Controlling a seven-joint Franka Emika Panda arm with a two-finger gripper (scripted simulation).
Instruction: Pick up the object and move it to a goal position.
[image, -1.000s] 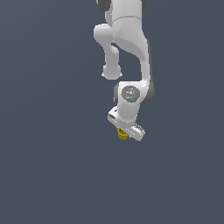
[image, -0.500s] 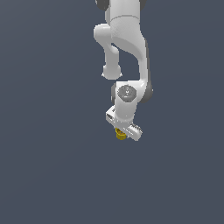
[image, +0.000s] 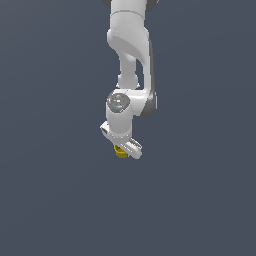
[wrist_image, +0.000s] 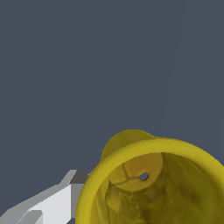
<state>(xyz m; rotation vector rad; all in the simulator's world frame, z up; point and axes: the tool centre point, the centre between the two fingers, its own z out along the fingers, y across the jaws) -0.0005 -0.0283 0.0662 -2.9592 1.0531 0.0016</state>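
Note:
The object, a small yellow cup (image: 120, 151), shows just under the white hand of my arm in the exterior view. My gripper (image: 120, 148) is shut on it, and the hand hides most of the cup. In the wrist view the yellow cup (wrist_image: 153, 183) fills the near corner, with its rimmed open mouth toward the camera and its inside visible. One white finger (wrist_image: 52, 205) lies against its outer wall. The other finger is hidden. No goal marker shows in either view.
A plain dark grey surface (image: 50, 200) fills both views around the arm. The white arm (image: 131, 45) comes down from the top of the exterior view. I cannot tell how high the cup is above the surface.
The hand with the yellow cup has moved toward the exterior view's left, and the wrist has swung with it. The grip on the cup is unchanged.

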